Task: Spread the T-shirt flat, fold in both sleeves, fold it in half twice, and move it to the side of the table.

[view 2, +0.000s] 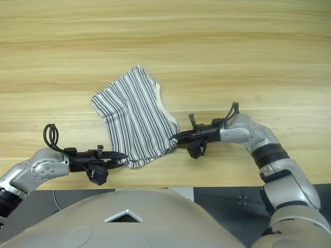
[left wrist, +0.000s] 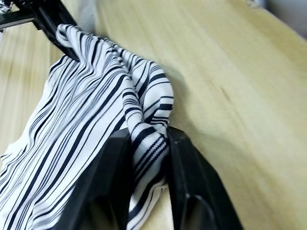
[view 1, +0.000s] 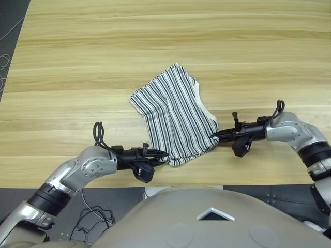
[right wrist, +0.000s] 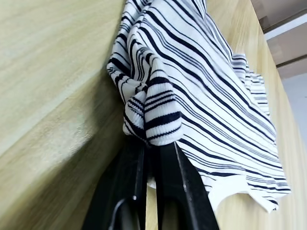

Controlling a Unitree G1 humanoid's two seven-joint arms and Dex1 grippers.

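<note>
Left eye view puts the black-and-white striped cotton T-shirt (view 1: 173, 116) on the near half of the pale wooden table (view 1: 155, 41). It is rumpled and only partly spread, with 1 corner pointing away from me and its near hem close to the table's front edge. A plain white strip of fabric (view 1: 205, 106) runs along its right-hand edge (I cannot tell whether that is the neckline or the inside of the cloth). The shirt lies between my 2 grippers.

My left gripper (view 1: 164, 155) is clamped on the shirt's nearest corner. In the left wrist view its 2 black fingers (left wrist: 111, 167) stand narrow, with a ribbed striped fold pinched between them just above the wood. My right gripper (view 1: 213, 137) grips the shirt's right-hand corner. The right wrist view shows its fingers (right wrist: 133, 177) close together around a wad of ribbed hem, with the rest of the cloth draped away over the tabletop. Both arms lie low over the table, 1 coming in from each side.

Beyond the table's left edge is dark floor (view 1: 13, 31) with thin grey cables (view 1: 6, 59).
</note>
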